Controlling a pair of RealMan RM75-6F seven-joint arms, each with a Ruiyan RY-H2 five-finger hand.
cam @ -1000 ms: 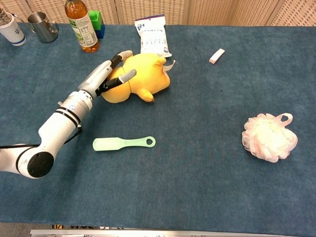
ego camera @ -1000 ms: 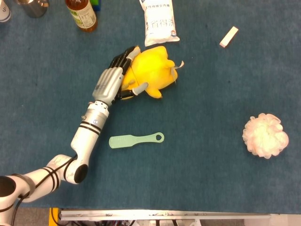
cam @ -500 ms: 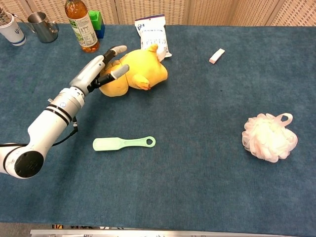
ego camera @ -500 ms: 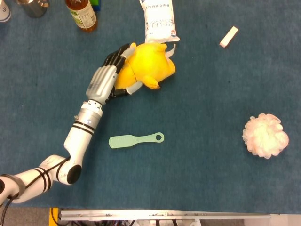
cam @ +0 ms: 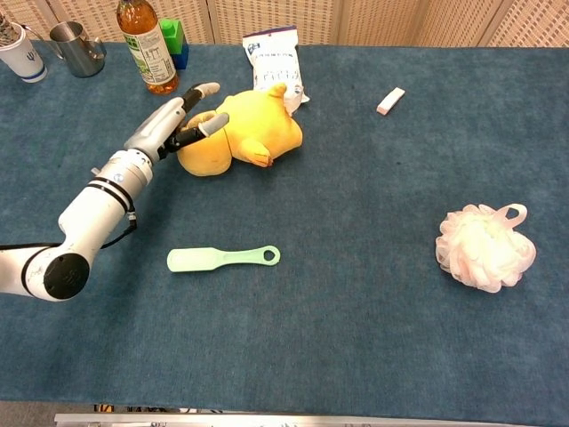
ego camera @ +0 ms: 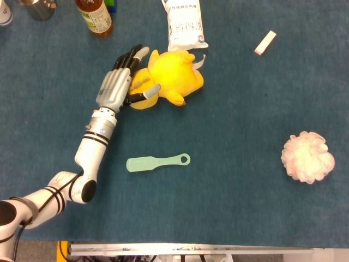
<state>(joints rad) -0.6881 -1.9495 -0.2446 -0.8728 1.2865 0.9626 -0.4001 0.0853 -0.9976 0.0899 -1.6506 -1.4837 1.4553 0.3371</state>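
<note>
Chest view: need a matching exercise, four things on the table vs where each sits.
Things:
1. yellow plush toy
2. pale green plastic paddle brush
3. pink mesh bath puff
4. small pale rectangular eraser block

Places:
A. far right of the blue cloth, alone
B. against the left hand, just below the white snack packet
C. back of the table, right of the white snack packet
D. lying flat near the middle, in front of the plush toy

Pairs: 1-B, 2-D, 3-A, 4-C

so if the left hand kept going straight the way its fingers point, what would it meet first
The left hand already lies against the yellow plush toy, its fingers pointing past its edge; beyond, probably the white packet, though depth is unclear.
</note>
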